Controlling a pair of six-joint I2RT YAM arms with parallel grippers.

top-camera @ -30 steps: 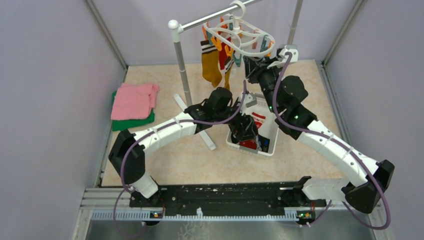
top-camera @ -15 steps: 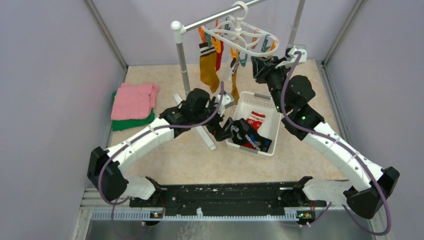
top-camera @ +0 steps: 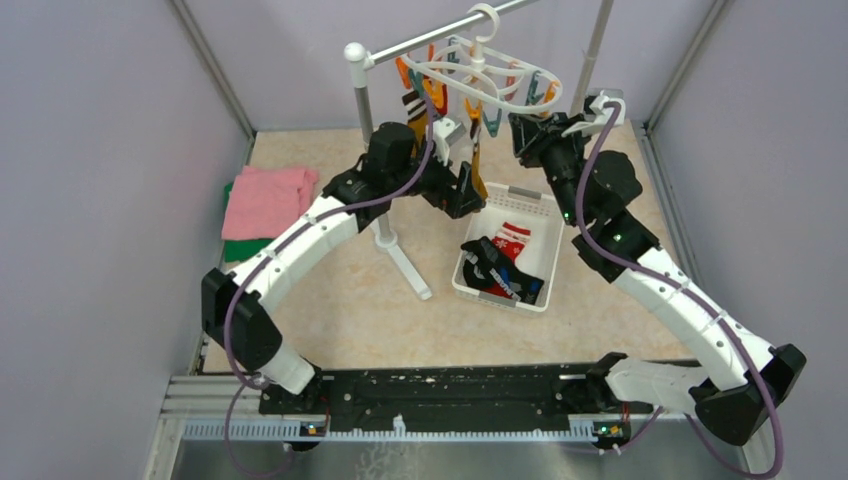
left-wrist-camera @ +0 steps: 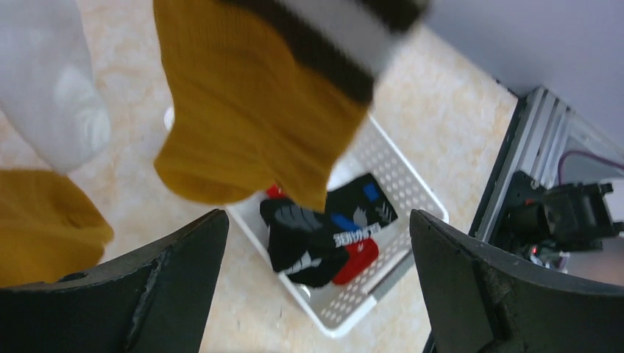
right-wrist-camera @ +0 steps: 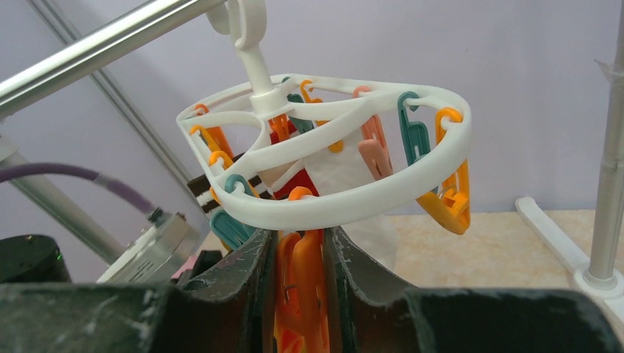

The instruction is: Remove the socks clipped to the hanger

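The left gripper (top-camera: 463, 192) has risen from the white slotted plastic basket (top-camera: 540, 225) toward the table's far edge. Its jaws are spread wide and empty just below a mustard-yellow sock with a black-and-white cuff (left-wrist-camera: 250, 125). That sock and a white sock (left-wrist-camera: 51, 88) hang clipped to the white plastic oval hanger (right-wrist-camera: 353, 209) above the far edge. The right gripper (right-wrist-camera: 298, 268) is pinched narrow on an orange plastic clip (right-wrist-camera: 298, 309) of the hanger. A black printed sock (left-wrist-camera: 316, 235) lies in the basket.

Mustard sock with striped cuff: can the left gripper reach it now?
Probably yes: the mustard sock hangs just ahead of the open left gripper, with nothing between them.
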